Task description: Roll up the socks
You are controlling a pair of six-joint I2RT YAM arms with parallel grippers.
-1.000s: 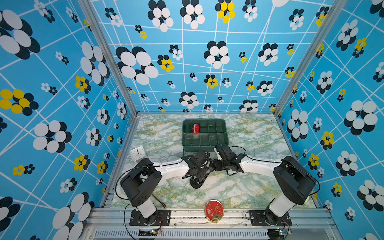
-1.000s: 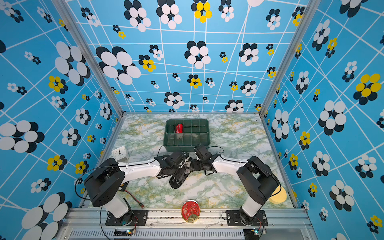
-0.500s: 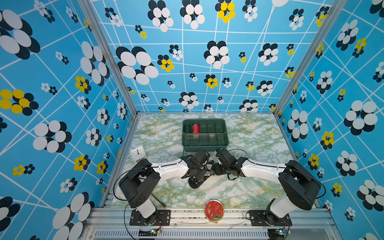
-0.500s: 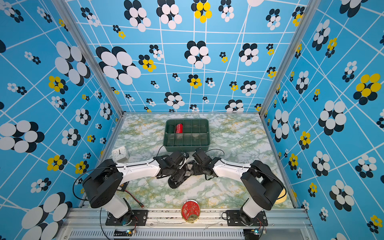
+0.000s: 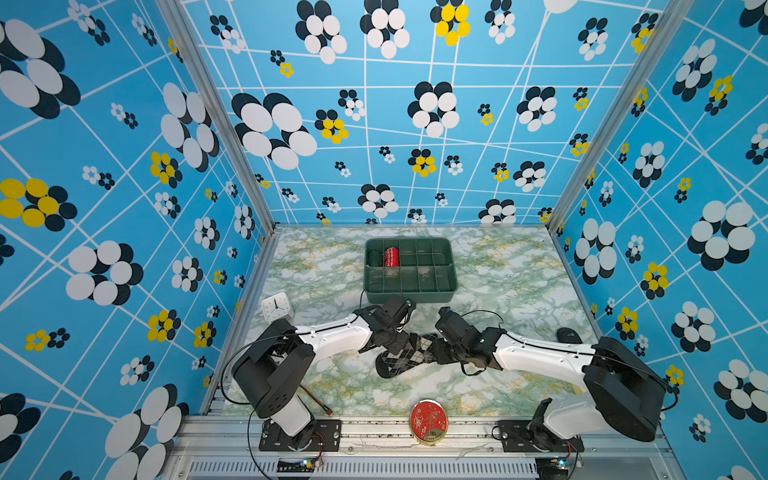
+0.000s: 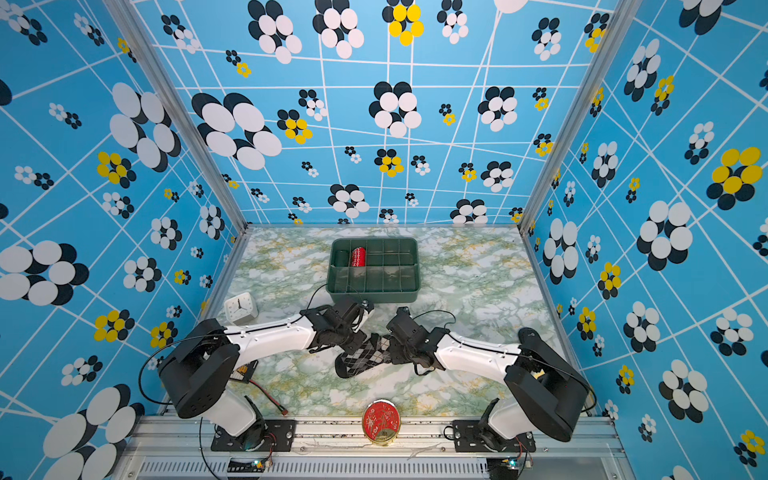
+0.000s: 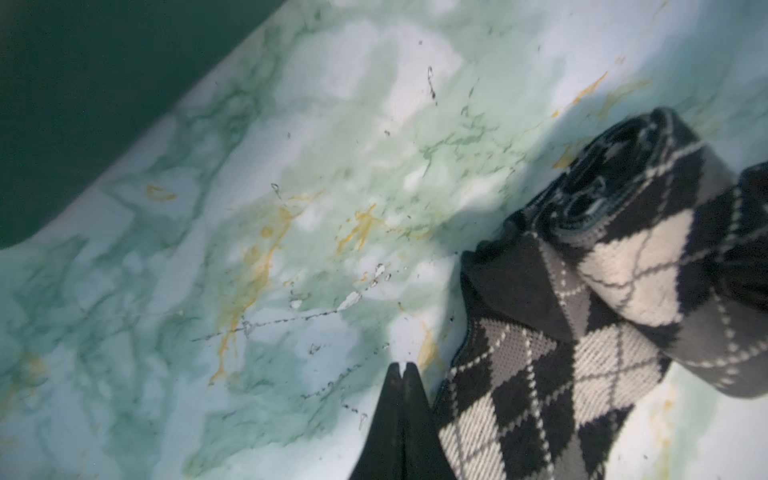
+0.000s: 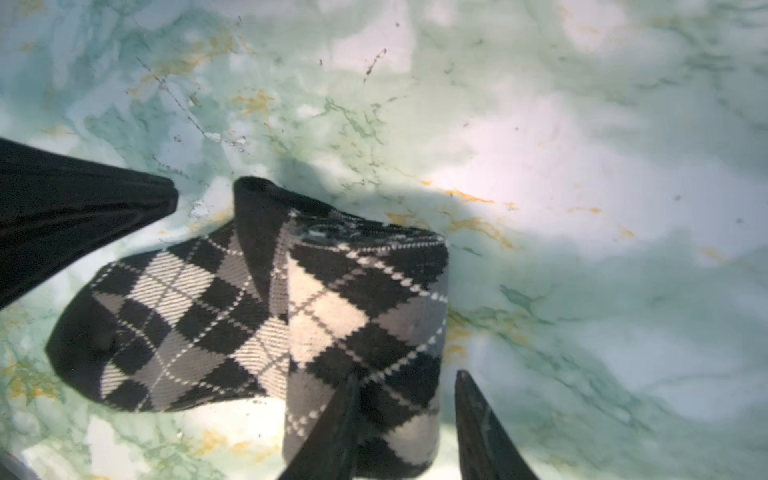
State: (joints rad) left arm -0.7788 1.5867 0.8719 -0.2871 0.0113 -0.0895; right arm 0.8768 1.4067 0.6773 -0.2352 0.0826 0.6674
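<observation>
On a marble-patterned table [image 5: 519,282], the socks [image 5: 405,356] [image 6: 365,356] lie part-rolled between the two arms in both top views, where the fingertips are lost among dark wrists. The left wrist view supplies what those miss: the fingers of the left gripper [image 7: 401,368] are pressed together and hold nothing, just beside the flat, unrolled stretch. The right wrist view shows the right gripper [image 8: 405,376] with fingers apart, one over the rolled part and the other just past its edge. The flat stretch runs on beyond them. Only the top views take in the whole green tray [image 5: 409,296] beyond both grippers, with a red roll [image 5: 391,257] inside.
</observation>
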